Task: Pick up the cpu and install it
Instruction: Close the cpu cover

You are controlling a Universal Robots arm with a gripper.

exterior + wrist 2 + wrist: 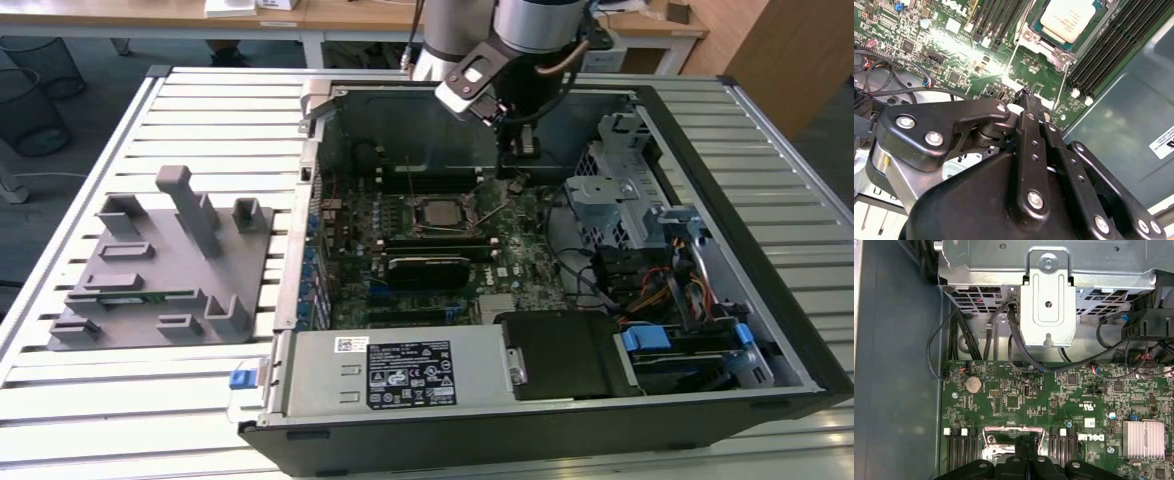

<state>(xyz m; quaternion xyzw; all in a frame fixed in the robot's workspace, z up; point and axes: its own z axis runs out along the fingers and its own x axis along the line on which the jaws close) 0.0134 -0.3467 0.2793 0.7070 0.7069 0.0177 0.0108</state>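
Cpu (1066,17) seen seated flat in socket on motherboard (1019,400), silver top up. End effector (1026,96) narrowed, fingertips pressed together, nothing held. It is hung low just beside socket's wire lever (1059,90); closed tip judged suited to pressing, not gripping. Case (400,120) laid open on slatted surface (214,120) for access from above.

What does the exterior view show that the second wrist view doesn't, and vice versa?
Exterior view adds: the grey fixture tray beside the open computer case, and the power supply. Second wrist view adds: white memory-slot latches and the tool with tips shut together. Both: the tool over the motherboard, the cpu sitting in its socket.
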